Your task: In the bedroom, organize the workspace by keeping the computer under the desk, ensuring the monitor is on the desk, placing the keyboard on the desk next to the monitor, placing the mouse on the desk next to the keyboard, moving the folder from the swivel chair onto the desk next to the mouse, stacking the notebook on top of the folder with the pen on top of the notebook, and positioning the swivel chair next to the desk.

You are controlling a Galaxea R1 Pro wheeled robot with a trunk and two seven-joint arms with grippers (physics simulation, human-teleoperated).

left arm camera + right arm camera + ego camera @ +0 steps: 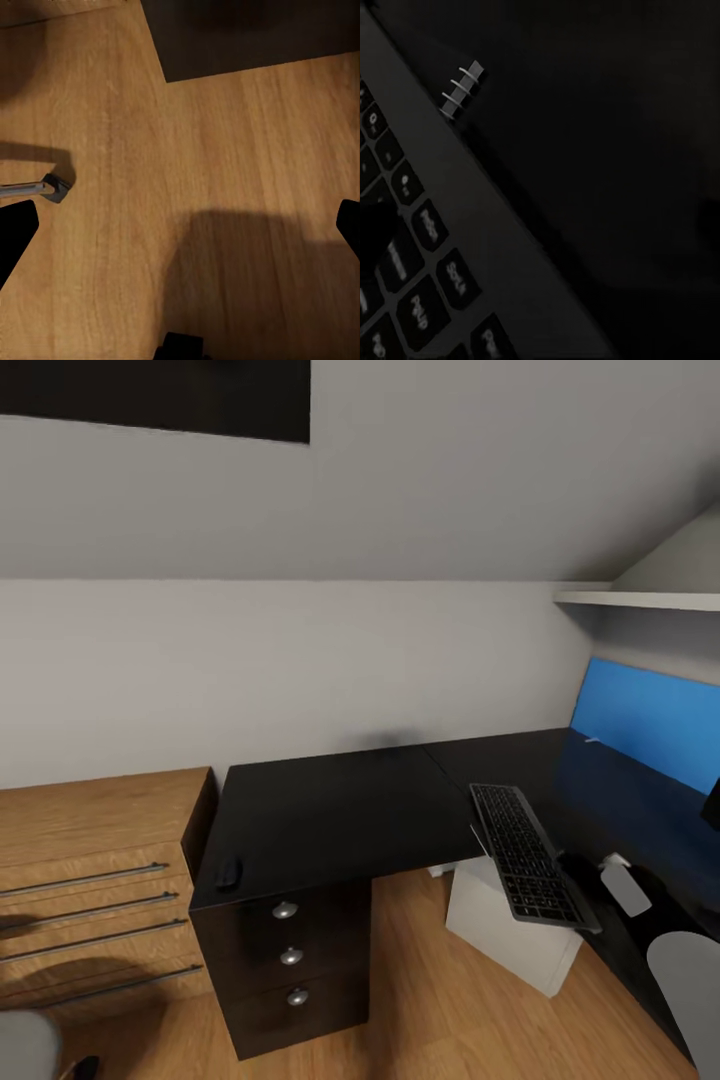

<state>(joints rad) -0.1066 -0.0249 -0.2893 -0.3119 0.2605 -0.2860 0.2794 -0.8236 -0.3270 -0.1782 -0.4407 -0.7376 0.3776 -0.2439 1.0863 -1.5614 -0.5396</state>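
The glossy black L-shaped desk (330,810) fills the middle of the head view. The small black mouse (228,874) lies near its front left corner, above the drawers. The keyboard (525,855) lies aslant on the right wing, its near side overhanging the inner edge. My right gripper (600,870) hovers at the keyboard's right side. In its wrist view the gripper (540,225) stands open, one finger (373,232) over the keys (427,277). The white computer (510,930) stands under the desk. The monitor's edge (712,805) shows at far right. My left gripper (180,225) is open over the floor.
A light wooden drawer chest (95,880) adjoins the desk's left side. The blue back panel (650,720) and a white shelf (640,600) sit at the right. A chrome leg with a dark caster (49,187) lies on the wooden floor (225,150) near my left gripper.
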